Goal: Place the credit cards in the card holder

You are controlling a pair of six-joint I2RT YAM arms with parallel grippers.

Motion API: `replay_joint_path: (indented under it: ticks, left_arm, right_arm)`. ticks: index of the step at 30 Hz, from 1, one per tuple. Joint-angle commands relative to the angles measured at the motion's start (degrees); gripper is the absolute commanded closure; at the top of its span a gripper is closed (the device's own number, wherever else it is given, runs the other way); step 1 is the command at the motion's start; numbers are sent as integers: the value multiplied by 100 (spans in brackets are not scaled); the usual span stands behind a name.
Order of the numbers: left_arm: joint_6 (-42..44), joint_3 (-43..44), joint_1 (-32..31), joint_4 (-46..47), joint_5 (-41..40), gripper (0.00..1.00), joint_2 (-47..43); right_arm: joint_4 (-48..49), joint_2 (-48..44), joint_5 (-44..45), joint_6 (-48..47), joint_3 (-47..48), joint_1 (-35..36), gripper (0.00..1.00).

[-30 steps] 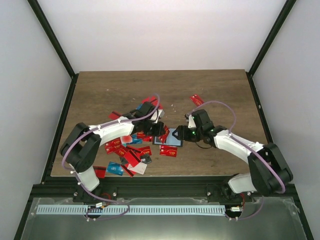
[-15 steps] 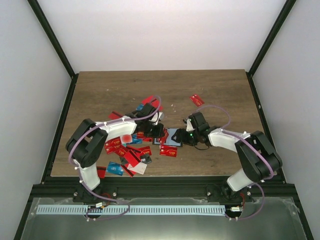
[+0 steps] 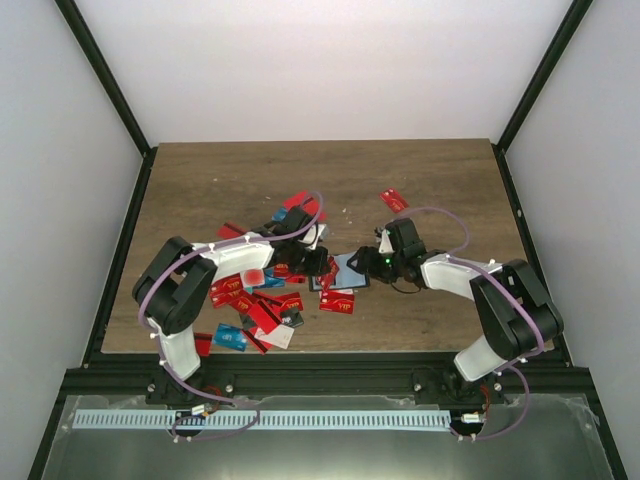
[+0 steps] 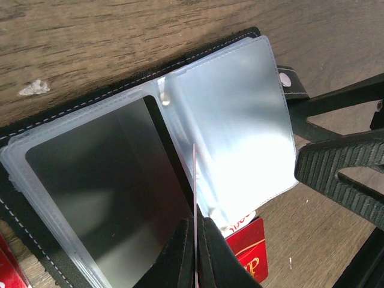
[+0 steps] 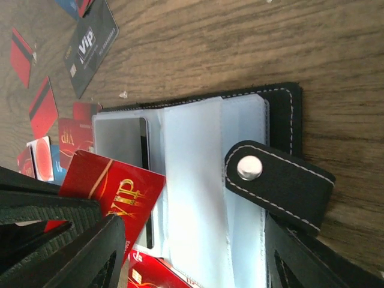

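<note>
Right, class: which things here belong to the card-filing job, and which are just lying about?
Job: card holder; red card pinched in left gripper; loose credit cards; right gripper, open by the holder.
Lying about: white speck on the table; purple cables on the arms.

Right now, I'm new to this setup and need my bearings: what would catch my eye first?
The open card holder lies in the middle of the table, clear pockets up. The left gripper pinches a red card edge-on over the holder's fold. Next is the heap of mostly red credit cards scattered to its left.
</note>
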Motion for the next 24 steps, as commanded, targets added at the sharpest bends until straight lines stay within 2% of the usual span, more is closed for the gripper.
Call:
replay_joint_path:
  ticks: [1, 11, 24]
  left_arm:
    - [20, -101, 15, 144, 29, 96, 93]
    - [-213, -99, 14, 427, 89, 96, 220]
    - [-468, 120, 31, 597, 84, 96, 514]
  right_arm:
    - [386, -106, 154, 343, -68, -77, 34]
    - [599, -118, 537, 805, -477, -139, 32]
    - [707, -163, -28, 762, -755, -140, 33]
